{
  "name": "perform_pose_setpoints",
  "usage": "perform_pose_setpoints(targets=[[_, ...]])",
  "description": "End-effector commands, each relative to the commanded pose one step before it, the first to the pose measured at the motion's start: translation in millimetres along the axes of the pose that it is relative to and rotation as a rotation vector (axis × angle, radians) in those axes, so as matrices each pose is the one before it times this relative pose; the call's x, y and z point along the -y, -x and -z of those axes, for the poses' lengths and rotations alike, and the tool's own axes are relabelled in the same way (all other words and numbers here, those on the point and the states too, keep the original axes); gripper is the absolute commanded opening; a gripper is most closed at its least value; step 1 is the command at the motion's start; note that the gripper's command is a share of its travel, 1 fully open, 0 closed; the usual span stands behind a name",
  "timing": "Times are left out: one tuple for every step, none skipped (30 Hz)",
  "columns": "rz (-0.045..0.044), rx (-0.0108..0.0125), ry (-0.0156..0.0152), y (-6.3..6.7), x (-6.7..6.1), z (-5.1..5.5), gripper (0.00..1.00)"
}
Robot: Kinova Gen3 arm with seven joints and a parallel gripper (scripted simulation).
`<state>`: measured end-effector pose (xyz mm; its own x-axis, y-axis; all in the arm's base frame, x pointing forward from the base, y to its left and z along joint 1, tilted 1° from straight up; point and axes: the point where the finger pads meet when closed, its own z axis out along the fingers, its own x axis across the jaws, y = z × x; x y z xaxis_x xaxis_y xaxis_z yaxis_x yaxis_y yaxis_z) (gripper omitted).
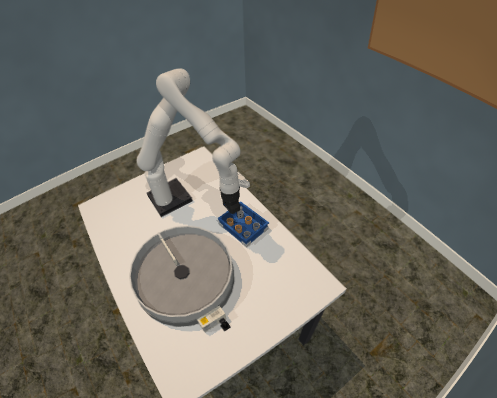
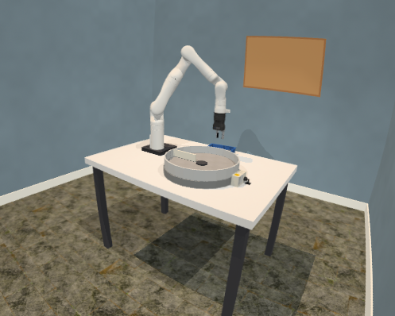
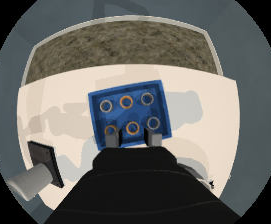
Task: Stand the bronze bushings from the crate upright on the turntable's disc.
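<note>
A blue crate [image 1: 244, 223] stands on the white table to the right of the turntable; it also shows in the wrist view [image 3: 129, 116]. In it several bushings stand upright: three bronze ones [image 3: 126, 102] [image 3: 111, 129] [image 3: 133, 127] and three steel ones [image 3: 106, 106] [image 3: 147, 99] [image 3: 152, 123]. My gripper [image 1: 233, 206] hangs above the crate's near-arm side, pointing down, open and empty; it also shows in the wrist view [image 3: 140, 137]. The turntable's grey disc [image 1: 198, 260] has a dark hub [image 1: 181, 272] at its middle and carries no bushing.
A raised grey rim [image 1: 153, 307] rings the disc. A pale bar [image 1: 167, 248] runs from the rim to the hub. A small control box [image 1: 213, 318] sits at the turntable's front. The arm's black base plate [image 1: 169, 197] is behind the turntable.
</note>
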<state>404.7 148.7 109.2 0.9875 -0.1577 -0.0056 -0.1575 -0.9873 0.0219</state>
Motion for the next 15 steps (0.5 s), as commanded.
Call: perform_pose_setpoints(targets=[[-0.00003, -0.00149, -0.00108, -0.44, 0.24, 0.69, 0.76], [0.00000, 0.00000, 0.00000, 0.00, 0.00, 0.00, 0.76], [0.00000, 0.00000, 0.00000, 0.00, 0.00, 0.00, 0.76], [0.00000, 0.00000, 0.00000, 0.00, 0.00, 0.00, 0.76], [0.00000, 0.00000, 0.00000, 0.00, 0.00, 0.00, 0.76], [0.00000, 0.00000, 0.00000, 0.00, 0.00, 0.00, 0.76], [0.00000, 0.00000, 0.00000, 0.00, 0.00, 0.00, 0.76], [0.00000, 0.00000, 0.00000, 0.00, 0.00, 0.00, 0.76], [0.00000, 0.00000, 0.00000, 0.00, 0.00, 0.00, 0.76], [0.00000, 0.00000, 0.00000, 0.00, 0.00, 0.00, 0.76], [0.00000, 0.00000, 0.00000, 0.00, 0.00, 0.00, 0.76], [0.00000, 0.00000, 0.00000, 0.00, 0.00, -0.03, 0.76], [0.00000, 0.00000, 0.00000, 0.00, 0.00, -0.22, 0.76], [0.00000, 0.00001, 0.00000, 0.00, 0.01, -0.55, 0.76], [0.00000, 0.00001, 0.00000, 0.00, 0.01, -0.99, 0.76]])
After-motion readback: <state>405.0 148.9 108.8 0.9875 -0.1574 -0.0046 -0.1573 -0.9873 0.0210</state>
